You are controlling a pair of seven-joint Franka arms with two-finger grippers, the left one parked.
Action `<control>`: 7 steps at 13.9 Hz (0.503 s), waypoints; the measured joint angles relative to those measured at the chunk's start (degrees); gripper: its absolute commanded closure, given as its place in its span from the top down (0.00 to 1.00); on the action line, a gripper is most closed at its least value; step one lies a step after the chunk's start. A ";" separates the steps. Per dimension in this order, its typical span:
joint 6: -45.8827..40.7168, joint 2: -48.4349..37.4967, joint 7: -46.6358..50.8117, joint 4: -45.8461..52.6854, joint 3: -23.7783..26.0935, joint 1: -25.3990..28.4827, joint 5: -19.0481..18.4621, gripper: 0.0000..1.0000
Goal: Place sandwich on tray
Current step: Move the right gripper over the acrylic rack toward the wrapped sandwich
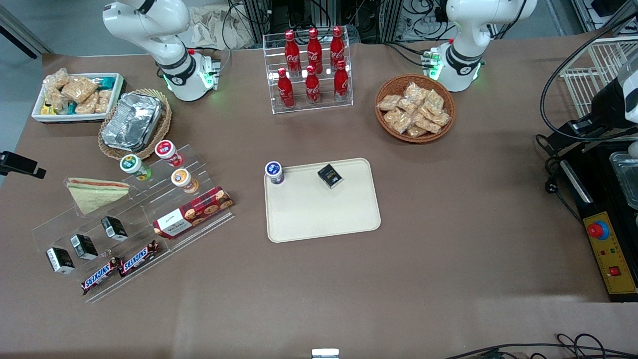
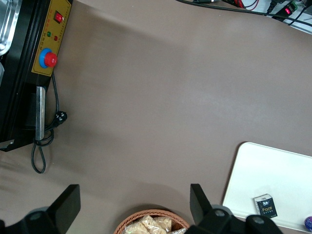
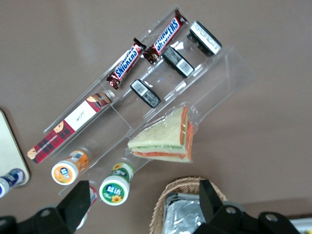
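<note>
The sandwich (image 1: 97, 192) is a wrapped triangular wedge with red and green filling. It lies on the top step of a clear stepped stand (image 1: 132, 224), toward the working arm's end of the table. It also shows in the right wrist view (image 3: 163, 139). The beige tray (image 1: 321, 214) lies mid-table with a blue-lidded cup (image 1: 274, 172) and a small black box (image 1: 330, 175) on it. A strip of the tray shows in the right wrist view (image 3: 9, 151). My right gripper (image 3: 145, 204) is open and empty, high above the stand between the green-lidded cup (image 3: 115, 189) and the foil container. It is at the left edge of the front view.
The stand also holds several cups, black boxes, a biscuit box (image 1: 193, 212) and two Snickers bars (image 1: 119, 268). A foil container in a wicker basket (image 1: 133, 122) and a white bin of snacks (image 1: 77, 94) stand farther back. A cola rack (image 1: 311, 67) and a snack basket (image 1: 414, 107) are nearby.
</note>
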 measured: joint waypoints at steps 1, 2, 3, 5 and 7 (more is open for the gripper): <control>-0.15 0.00 1.23 0.00 -0.01 -0.01 0.00 0.99; -0.22 0.00 2.10 -0.01 -0.06 -0.01 0.00 0.99; -0.42 0.00 3.02 -0.01 -0.22 -0.01 0.01 0.99; -1.60 0.00 6.10 -0.05 -0.78 -0.02 0.01 0.99; -2.16 0.00 11.15 -0.08 -1.91 -0.06 0.02 0.99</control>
